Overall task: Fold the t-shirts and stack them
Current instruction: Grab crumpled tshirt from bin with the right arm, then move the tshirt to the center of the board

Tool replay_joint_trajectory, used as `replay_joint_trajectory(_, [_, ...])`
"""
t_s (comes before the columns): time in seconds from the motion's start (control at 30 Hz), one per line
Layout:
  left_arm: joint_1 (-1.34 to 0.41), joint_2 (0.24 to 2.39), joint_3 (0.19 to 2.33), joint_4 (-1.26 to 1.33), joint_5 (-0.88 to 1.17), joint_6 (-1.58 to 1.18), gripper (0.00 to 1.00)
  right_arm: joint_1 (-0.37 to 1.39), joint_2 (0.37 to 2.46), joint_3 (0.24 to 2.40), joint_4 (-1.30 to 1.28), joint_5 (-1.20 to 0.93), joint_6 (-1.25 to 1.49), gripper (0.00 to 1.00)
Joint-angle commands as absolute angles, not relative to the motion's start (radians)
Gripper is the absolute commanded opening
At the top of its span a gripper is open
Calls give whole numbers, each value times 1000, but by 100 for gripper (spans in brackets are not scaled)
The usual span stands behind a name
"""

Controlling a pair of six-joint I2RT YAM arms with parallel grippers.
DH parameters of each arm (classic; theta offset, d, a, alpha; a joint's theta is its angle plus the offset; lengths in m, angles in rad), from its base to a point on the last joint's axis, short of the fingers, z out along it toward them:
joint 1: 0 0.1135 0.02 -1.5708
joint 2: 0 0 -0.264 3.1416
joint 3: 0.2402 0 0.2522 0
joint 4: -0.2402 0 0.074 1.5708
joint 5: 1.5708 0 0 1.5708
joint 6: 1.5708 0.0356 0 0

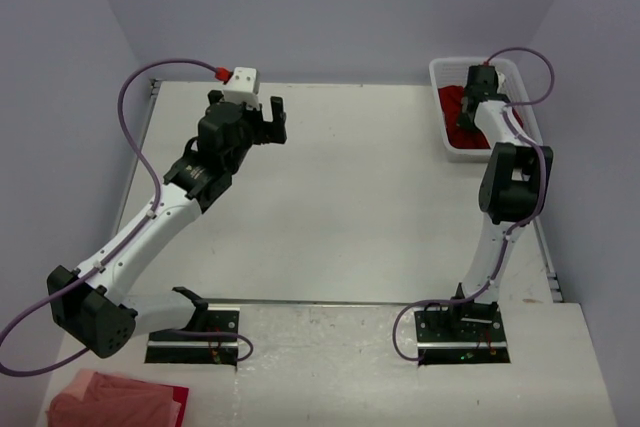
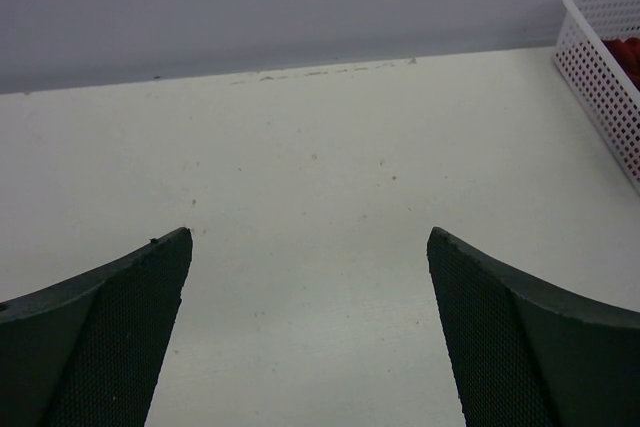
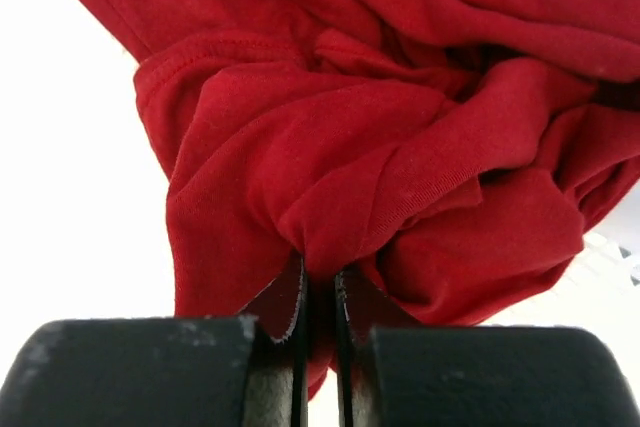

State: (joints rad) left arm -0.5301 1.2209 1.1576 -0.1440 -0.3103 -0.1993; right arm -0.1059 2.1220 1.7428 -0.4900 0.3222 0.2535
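The deep red cloth t-shirt (image 3: 400, 147) sits bunched in the white plastic mesh basket (image 2: 600, 67) at the desk's (image 1: 360, 197) far right corner; long axis and heading unreadable. The right tool (image 3: 318, 292) pinches a fold of it; the left tool (image 2: 310, 247) gapes wide.

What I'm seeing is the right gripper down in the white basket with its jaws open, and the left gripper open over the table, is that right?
Not quite: in the white basket the right gripper is shut on the red t-shirt, as the right wrist view shows. The left gripper is open over the table.
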Motion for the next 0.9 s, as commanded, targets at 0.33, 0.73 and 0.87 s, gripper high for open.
replay_joint_trajectory(0.33, [-309,1421,1264,-358,-328,-419,100,-75,1951,2200,-526,324,183,0])
replay_joint_trajectory(0.73, [-225,1458,1172,-171,99,-420,100,305,1655,2460,-558,244,-120,0])
replay_joint_trajectory(0.87, [-225,1413,1147,-114,218,-431,100,416,1543,2445,-595,207,-81,0])
